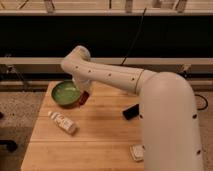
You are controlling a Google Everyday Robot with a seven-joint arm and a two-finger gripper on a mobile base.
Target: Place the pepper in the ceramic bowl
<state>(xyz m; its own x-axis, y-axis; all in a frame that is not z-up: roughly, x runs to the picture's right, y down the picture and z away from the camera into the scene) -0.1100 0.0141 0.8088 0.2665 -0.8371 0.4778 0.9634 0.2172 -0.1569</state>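
Note:
The green ceramic bowl [62,92] sits at the table's back left corner. My gripper [82,94] hangs at the bowl's right rim, at the end of the white arm that reaches in from the right. It is shut on the pepper [85,97], a small dark red shape that shows just below the wrist, over the bowl's right edge. The arm hides most of the fingers.
A small white bottle [63,121] lies on its side on the wooden table [100,135], in front of the bowl. A black phone [131,111] rests right of centre. A small pale packet [136,151] lies near the front right edge.

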